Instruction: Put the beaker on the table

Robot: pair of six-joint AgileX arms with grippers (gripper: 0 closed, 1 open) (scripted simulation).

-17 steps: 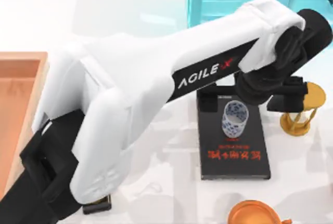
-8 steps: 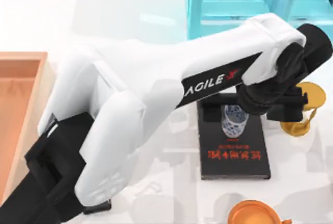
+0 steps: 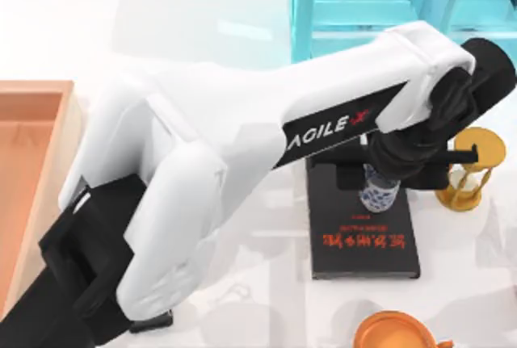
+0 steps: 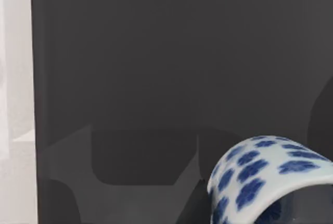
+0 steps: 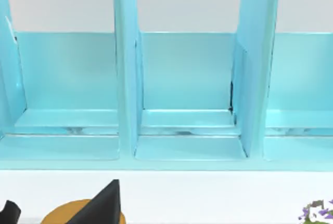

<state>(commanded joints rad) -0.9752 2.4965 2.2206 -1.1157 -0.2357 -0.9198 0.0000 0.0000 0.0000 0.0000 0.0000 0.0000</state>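
The left gripper point(image 3: 388, 172), its finger spread impossible to tell, half hides the beaker point(image 3: 378, 194) standing on the black book point(image 3: 363, 243) beneath it.

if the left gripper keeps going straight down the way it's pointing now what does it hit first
Most likely the black book: the left gripper's fingers are already down beside the beaker standing on it. How much gap remains is unclear.
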